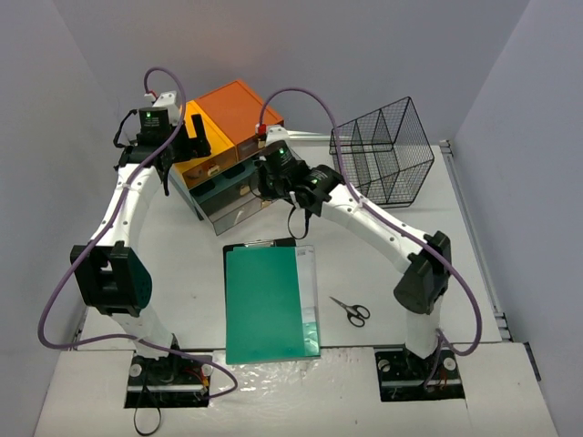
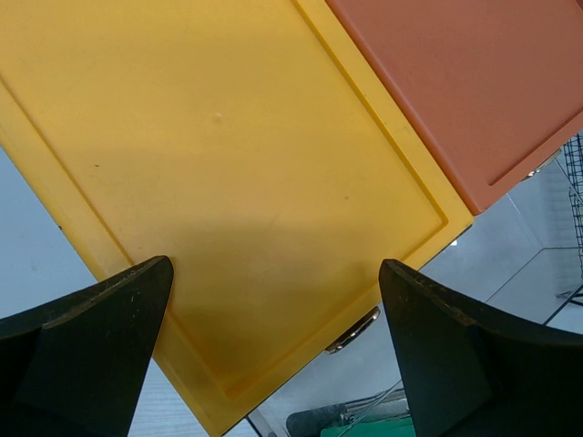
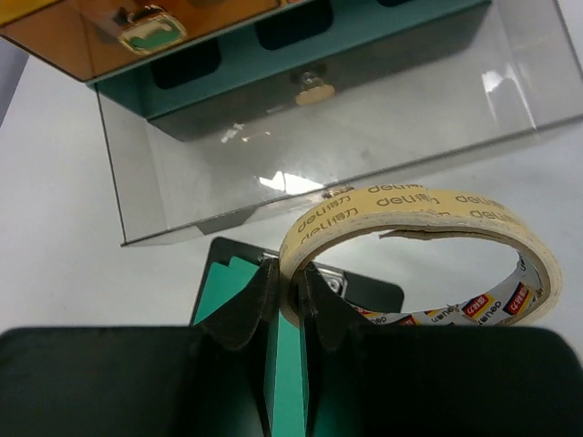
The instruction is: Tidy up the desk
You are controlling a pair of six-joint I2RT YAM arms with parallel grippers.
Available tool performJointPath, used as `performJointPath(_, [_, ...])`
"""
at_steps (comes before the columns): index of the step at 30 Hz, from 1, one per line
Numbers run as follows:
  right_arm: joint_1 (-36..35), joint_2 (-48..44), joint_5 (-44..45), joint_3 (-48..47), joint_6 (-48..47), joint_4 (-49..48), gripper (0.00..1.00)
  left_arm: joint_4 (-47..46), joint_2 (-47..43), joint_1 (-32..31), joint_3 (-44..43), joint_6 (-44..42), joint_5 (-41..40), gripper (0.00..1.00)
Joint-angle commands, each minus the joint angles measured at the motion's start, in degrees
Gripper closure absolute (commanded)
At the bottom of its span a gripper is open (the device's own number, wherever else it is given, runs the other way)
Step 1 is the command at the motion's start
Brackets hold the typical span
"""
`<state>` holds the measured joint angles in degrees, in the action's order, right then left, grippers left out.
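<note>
Desk (image 1: 182,264): white top, fills the cell from the arm bases at the near edge to the far wall. Thin metal rail (image 1: 478,246) along its right edge.

Far-left quarter: drawer unit (image 1: 241,105), set at an angle. It has a yellow top (image 2: 228,137) and an orange top (image 2: 474,73) side by side. A clear drawer (image 3: 364,173) stands pulled out twd the desk centre, under a teal-fronted one. We see nothing in it.

Far-right corner: black wire basket (image 1: 387,150), w/ dividers, upright.

Centre, twd near edge: green clipboard (image 1: 269,305), flat, clip end pointing at the drawer unit. Scissors (image 1: 351,311) lie just right of it, apart from it, blades closed.

L gripper (image 2: 273,282): over the yellow top, fingers spread wide, nothing betw them. We can't tell if it touches the lid.

R gripper (image 3: 284,282): betw the clipboard's clip end and the pulled-out drawer. Fingers are pinched tight on the wall of a tape roll (image 3: 428,205), one inside the ring and one outside. The roll is cream w/ printed lettering and sticks out to the gripper's right. It is near the drawer's front wall, not inside it. We can't tell whether the roll is clear of the desk.
</note>
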<state>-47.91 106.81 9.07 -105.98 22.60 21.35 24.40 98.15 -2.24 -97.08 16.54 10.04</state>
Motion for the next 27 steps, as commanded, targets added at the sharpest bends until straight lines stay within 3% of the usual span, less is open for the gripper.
performJointPath(1, [0.62, 5.31, -4.95, -9.93, -6.21, -7.68, 1.0, 8.3, 1.17, 1.37, -0.04, 1.2, -2.48, 0.03])
performJointPath(10, [1.92, 15.41, -10.77, -20.35, -8.01, -8.74, 1.0, 8.43, 1.57, 1.45, -0.48, 1.16, -2.54, 0.03])
performJointPath(27, [3.48, 19.92, -13.6, -14.37, -4.42, -14.7, 1.0, 9.44, 1.69, 1.45, -1.6, 0.5, -2.67, 0.03])
